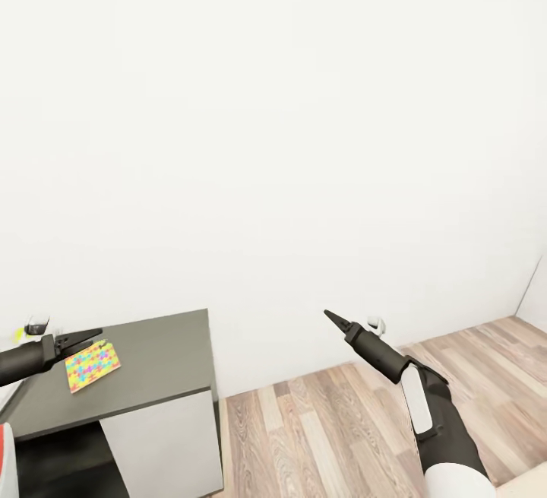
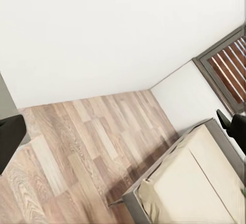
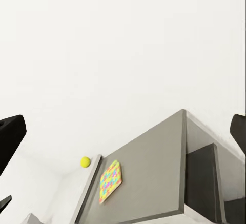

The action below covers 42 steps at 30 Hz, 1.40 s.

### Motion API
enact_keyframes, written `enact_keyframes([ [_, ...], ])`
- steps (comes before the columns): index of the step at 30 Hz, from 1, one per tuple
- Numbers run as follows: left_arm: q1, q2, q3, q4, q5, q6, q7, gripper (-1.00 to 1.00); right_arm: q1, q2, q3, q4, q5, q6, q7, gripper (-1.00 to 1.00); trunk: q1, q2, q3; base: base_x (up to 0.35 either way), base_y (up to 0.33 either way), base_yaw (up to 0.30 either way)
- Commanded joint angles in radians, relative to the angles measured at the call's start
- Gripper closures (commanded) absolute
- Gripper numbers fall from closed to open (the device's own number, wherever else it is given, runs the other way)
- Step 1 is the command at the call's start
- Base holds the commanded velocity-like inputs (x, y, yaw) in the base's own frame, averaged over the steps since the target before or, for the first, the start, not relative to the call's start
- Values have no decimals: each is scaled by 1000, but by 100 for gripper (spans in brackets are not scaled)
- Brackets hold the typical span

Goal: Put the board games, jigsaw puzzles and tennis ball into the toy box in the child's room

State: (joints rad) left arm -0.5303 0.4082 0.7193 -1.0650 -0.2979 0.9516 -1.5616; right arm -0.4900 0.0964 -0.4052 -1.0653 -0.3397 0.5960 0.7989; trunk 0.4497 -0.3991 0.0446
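A colourful jigsaw puzzle (image 1: 93, 366) (image 3: 109, 181) lies flat on the dark grey lower section of the table (image 1: 159, 361) (image 3: 154, 167). The yellow tennis ball (image 3: 85, 161) rests on the tabletop beyond it. In the head view the ball (image 1: 19, 334) peeks out behind my left arm. My left gripper (image 1: 90, 338) (image 2: 120, 119) hovers open in mid-air, short of the puzzle, holding nothing. My right gripper (image 1: 330, 317) (image 3: 128, 121) is open and empty in mid-air over the floor, right of the table. The bed (image 2: 205, 183) lies low in the left wrist view. The board games and toy box are out of view.
A plain white wall fills the space ahead. Wood floor (image 1: 334, 422) runs right of the table's white side panel (image 1: 163, 445). A red and grey object (image 1: 4, 452) shows at the head view's lower left edge. A window with brown slats (image 2: 230, 65) stands beyond the bed.
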Motion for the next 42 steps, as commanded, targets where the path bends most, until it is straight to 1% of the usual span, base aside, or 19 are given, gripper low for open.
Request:
enact_keyframes([
  [1, 0, 0, 2, -1, -10, 10, -9, -100, -1, 1, -3, 1, -4, 7, 2, -100, 0, -1, 0, -81, 0, -277],
  [13, 0, 0, 2, -1, -10, 10, -9, -100, -1, 3, -3, 1, -4, 7, 2, -100, 0, -1, 0, -85, 0, -277],
  [19, 0, 0, 2, -1, -10, 10, -9, -100, -1, 1, -3, 1, -4, 7, 2, -100, 0, -1, 0, -105, -72, -277],
  [35, 0, -3, 0, -1, -12, 10, -9, -100, -1, 0, -4, 2, -4, 8, 1, -100, 0, -1, 0, -117, -194, -277],
  [42, 0, -9, -23, 0, -16, 10, -9, -100, -1, 1, -4, 15, -4, 8, 0, -100, 0, -1, 0, -110, -220, -277],
])
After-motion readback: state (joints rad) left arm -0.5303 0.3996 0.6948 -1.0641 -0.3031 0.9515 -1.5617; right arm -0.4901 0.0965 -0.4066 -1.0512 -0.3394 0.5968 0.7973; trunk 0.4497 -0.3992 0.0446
